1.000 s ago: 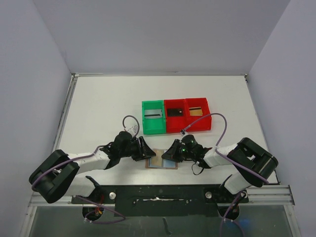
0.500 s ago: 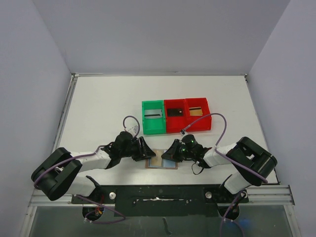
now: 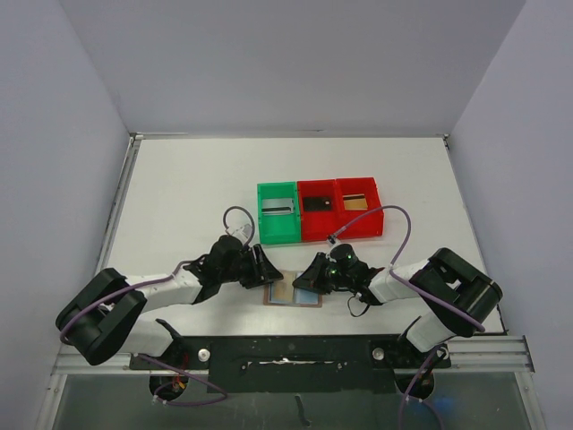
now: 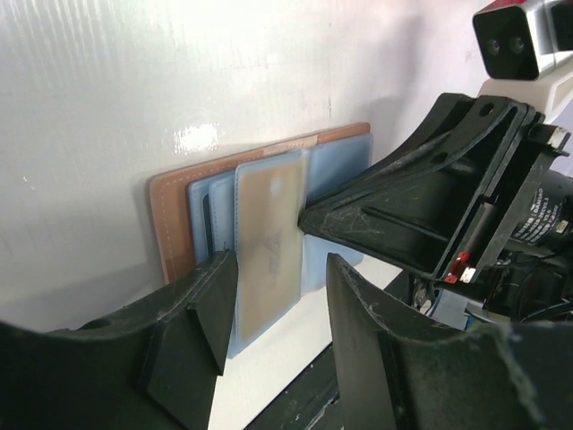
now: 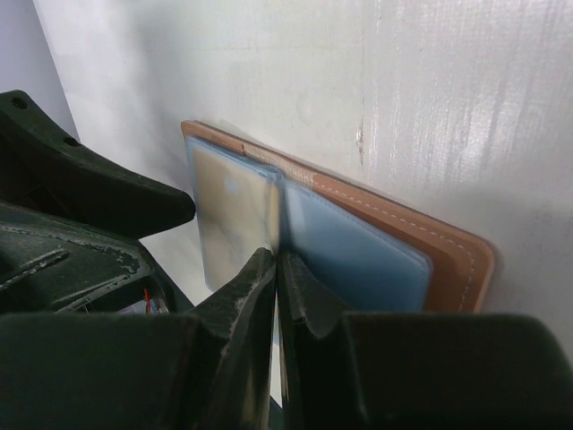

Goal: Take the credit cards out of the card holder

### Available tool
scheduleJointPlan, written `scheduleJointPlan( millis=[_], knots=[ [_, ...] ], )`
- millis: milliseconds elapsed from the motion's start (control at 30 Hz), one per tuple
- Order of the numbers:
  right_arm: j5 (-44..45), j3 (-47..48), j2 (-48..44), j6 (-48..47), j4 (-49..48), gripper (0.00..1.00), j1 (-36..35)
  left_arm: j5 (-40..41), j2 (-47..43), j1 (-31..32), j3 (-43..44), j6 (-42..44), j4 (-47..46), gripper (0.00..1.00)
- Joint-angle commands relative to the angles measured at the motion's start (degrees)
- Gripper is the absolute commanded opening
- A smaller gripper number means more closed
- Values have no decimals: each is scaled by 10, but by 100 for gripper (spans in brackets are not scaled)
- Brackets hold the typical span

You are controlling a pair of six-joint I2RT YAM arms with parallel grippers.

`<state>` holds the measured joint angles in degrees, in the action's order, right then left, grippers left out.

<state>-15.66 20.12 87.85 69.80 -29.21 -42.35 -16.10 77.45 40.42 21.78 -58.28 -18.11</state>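
Note:
The card holder (image 3: 294, 294) lies open and flat at the table's near edge, brown outside (image 4: 170, 215) with pale blue pockets (image 5: 349, 251). A tan credit card (image 4: 269, 233) sits inside one pocket. My left gripper (image 4: 279, 309) is open, its fingers either side of the card's end without touching it. In the top view the left gripper (image 3: 271, 273) is at the holder's left edge. My right gripper (image 5: 277, 262) is shut, tips resting on the holder at the edge of the other pocket, right of the card (image 5: 228, 215). From above, the right gripper (image 3: 303, 278) sits over the holder's right half.
Behind the holder stand a green bin (image 3: 277, 226) and two red bins (image 3: 317, 222) (image 3: 357, 219) in a row, each with a card lying in it. The two grippers are nose to nose, a few centimetres apart. The black base rail (image 3: 286, 349) runs just below the holder.
The left gripper has edged slightly right, toward the holder. The right arm and the holder have not moved.

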Motion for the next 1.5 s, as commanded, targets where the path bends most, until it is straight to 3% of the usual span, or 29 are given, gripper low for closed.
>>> scheduleJointPlan(
  millis=[0, 633, 1033, 1133, 1233, 1367, 1467],
  knots=[
    [24, -14, 15, -9, 29, 7, 5, 22, -18, 1, 41, 25, 16, 44],
    [19, -18, 9, -6, 20, 6, 10, -22, 35, 3, 29, 23, -27, 44],
    [12, -14, 5, -9, 19, 10, 11, -67, 17, 19, 35, 34, -24, 36],
    [5, -13, -4, -10, 12, 13, 11, -62, 17, 20, 35, 33, -15, 34],
    [4, -7, -23, -13, 17, 24, 12, -65, 24, 20, 37, 32, -14, 31],
    [24, 15, -66, -35, 69, 40, 11, -67, 28, 22, 41, 31, -15, 31],
    [48, 23, -110, -40, 114, 43, 11, -67, 29, 22, 43, 30, -15, 31]
  ],
)
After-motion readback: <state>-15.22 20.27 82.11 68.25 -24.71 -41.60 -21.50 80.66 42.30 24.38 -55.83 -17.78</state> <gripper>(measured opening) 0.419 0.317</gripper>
